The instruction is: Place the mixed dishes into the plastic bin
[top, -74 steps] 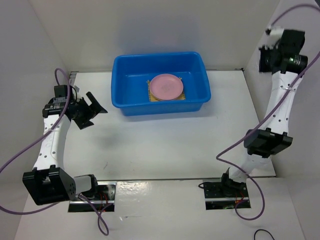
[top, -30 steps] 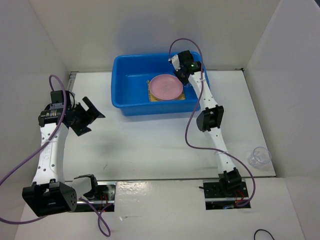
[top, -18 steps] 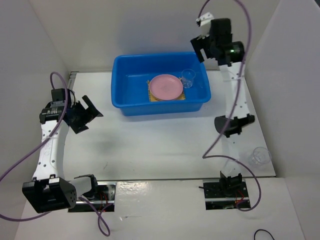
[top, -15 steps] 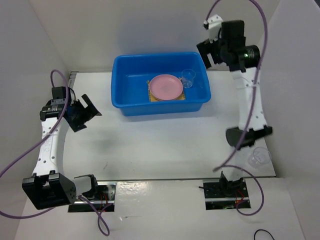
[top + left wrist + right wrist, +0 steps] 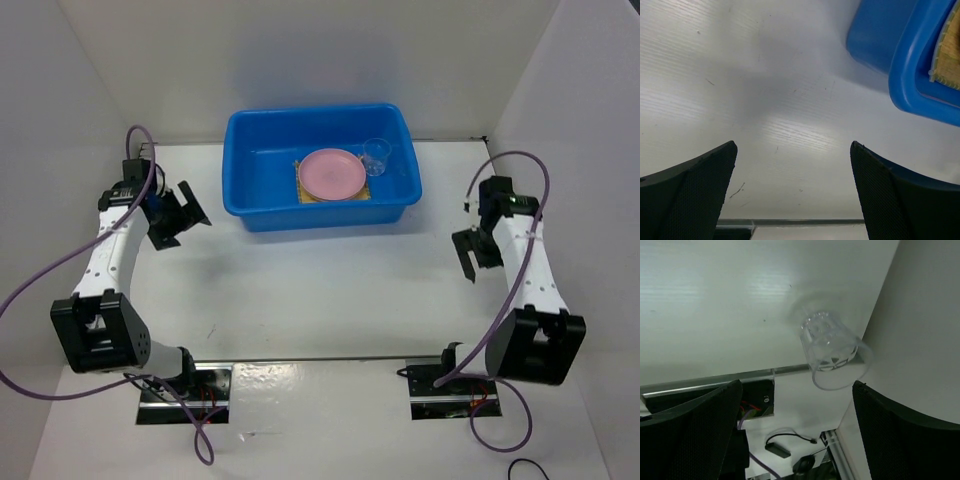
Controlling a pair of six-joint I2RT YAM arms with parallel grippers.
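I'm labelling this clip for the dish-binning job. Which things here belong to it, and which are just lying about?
Belongs to the job:
blue bin; bamboo mat inside it; pink plate on the mat; glass cup in the bin; second glass cup on the table, outside the bin.

Just lying about:
purple cable; metal base plate.

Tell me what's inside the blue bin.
A pink plate lies on a woven mat, a clear glass cup standing beside it. The plate covers most of the mat; anything between them is hidden.
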